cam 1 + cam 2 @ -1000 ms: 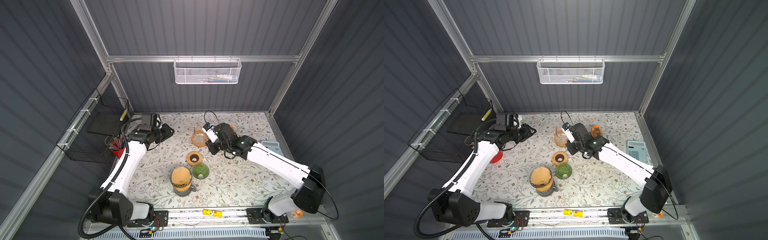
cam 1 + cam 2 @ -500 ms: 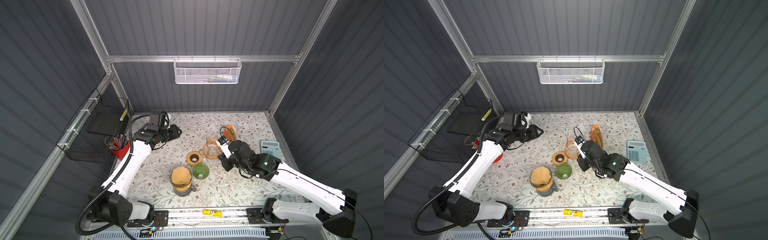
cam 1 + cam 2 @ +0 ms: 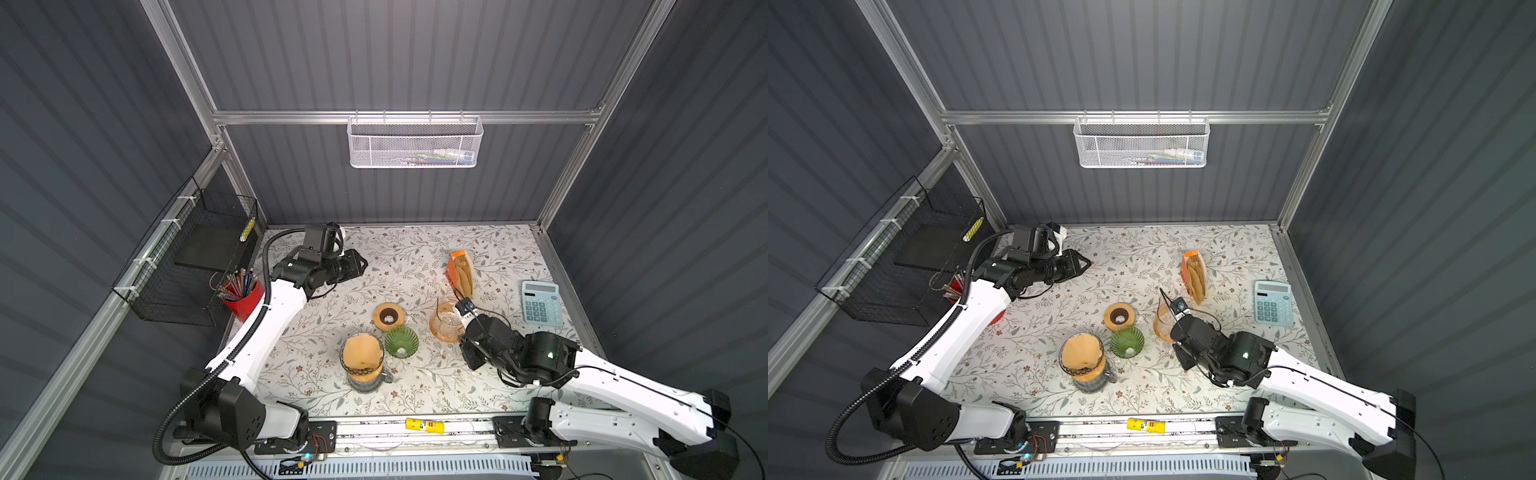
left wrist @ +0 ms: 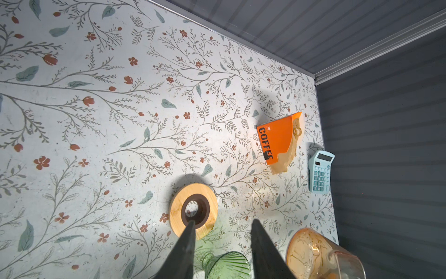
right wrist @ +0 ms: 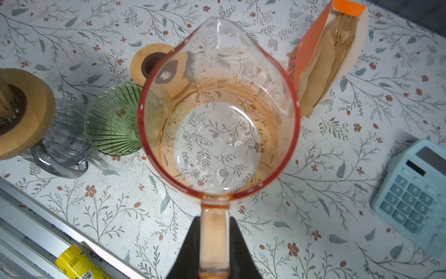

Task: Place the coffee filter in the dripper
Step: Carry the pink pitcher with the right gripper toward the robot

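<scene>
Brown coffee filters stick out of an orange box (image 3: pixel 459 272) (image 3: pixel 1195 276) (image 4: pixel 275 137) (image 5: pixel 321 55) lying at the back right. A green ribbed glass dripper (image 3: pixel 401 341) (image 3: pixel 1127 341) (image 4: pixel 226 265) (image 5: pixel 113 120) stands mid-table beside a loose wooden ring (image 3: pixel 388 316) (image 4: pixel 178 207). One brown filter (image 3: pixel 362 353) (image 3: pixel 1080 352) sits open in the wood-collared top of a clear carafe (image 5: pixel 60 149). My right gripper (image 3: pixel 466 328) (image 5: pixel 214 222) is shut on the handle of an empty orange pitcher (image 3: pixel 445 328) (image 5: pixel 217 108). My left gripper (image 3: pixel 362 264) (image 4: pixel 223 221) hovers open and empty at the back left.
A blue calculator (image 3: pixel 540 307) (image 5: pixel 415 190) lies at the right edge. A red cup of pens (image 3: pixel 243 291) and a black wire basket (image 3: pixel 195 257) are on the left. A yellow glue stick (image 3: pixel 424 424) lies on the front rail. A white mesh basket (image 3: pixel 413 143) hangs on the back wall.
My right arm has carried the orange pitcher from the back centre to the right and forward, past the filter box. My left gripper has moved right along the back.
</scene>
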Motion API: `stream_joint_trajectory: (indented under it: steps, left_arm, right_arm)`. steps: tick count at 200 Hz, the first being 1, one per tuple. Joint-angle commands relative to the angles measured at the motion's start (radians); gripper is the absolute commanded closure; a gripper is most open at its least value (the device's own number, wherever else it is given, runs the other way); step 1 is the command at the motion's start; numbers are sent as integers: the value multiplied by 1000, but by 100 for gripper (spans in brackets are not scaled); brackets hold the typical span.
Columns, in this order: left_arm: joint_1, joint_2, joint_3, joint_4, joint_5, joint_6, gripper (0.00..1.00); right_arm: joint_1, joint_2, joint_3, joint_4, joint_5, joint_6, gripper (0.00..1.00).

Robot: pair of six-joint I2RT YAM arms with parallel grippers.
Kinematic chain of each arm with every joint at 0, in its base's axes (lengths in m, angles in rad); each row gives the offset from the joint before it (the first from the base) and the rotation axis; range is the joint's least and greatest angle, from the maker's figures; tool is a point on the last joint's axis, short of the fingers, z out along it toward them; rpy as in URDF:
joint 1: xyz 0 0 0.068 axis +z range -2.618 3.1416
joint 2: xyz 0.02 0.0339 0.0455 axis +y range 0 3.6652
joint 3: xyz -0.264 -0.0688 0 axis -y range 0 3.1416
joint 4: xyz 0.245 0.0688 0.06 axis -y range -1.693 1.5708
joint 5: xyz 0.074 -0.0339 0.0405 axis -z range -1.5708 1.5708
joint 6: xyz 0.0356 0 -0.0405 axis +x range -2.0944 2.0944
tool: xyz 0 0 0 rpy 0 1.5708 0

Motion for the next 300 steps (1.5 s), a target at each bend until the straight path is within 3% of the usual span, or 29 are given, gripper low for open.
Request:
stream_joint_trajectory:
  steps: [1, 38, 109, 177, 300]
  left_arm:
    - [-1, 11, 12, -12, -36, 18, 61]
    - [-1, 24, 56, -61, -57, 56, 61]
    - [-1, -28, -83, 41, -34, -2, 61]
    - [-1, -50, -80, 33, -58, -17, 61]
    - [-1, -60, -92, 41, -73, -33, 61]
  right_arm:
    - [29, -24, -27, -8, 58, 78, 100]
    - [75, 19, -39, -4, 65, 117, 100]
    - [190, -2, -120, -22, 56, 228, 100]
    - [278, 36, -167, 7, 60, 275, 100]
    - [307, 66, -245, 94, -18, 319, 100]
